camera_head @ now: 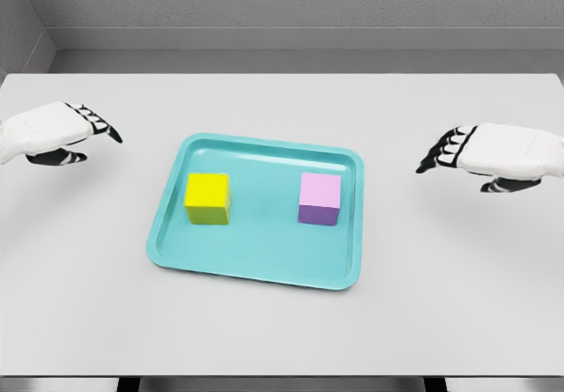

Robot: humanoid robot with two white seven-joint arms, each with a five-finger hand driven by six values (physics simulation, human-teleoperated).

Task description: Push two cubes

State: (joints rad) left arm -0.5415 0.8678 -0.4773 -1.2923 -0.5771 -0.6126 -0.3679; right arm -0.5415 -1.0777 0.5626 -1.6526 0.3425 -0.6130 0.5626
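Observation:
A yellow cube (208, 198) sits in the left half of a teal tray (256, 260), and a pink-purple cube (319, 198) sits in its right half, a cube-width or more apart. My left hand (92, 136) hovers over the table left of the tray, fingers relaxed and holding nothing. My right hand (441, 156) hovers right of the tray, level with its far edge, fingers likewise loose and empty. Neither hand touches the tray or a cube.
The tray lies in the middle of a white table (282, 339) whose front edge runs along the bottom of the view. A grey wall stands behind the table's far edge.

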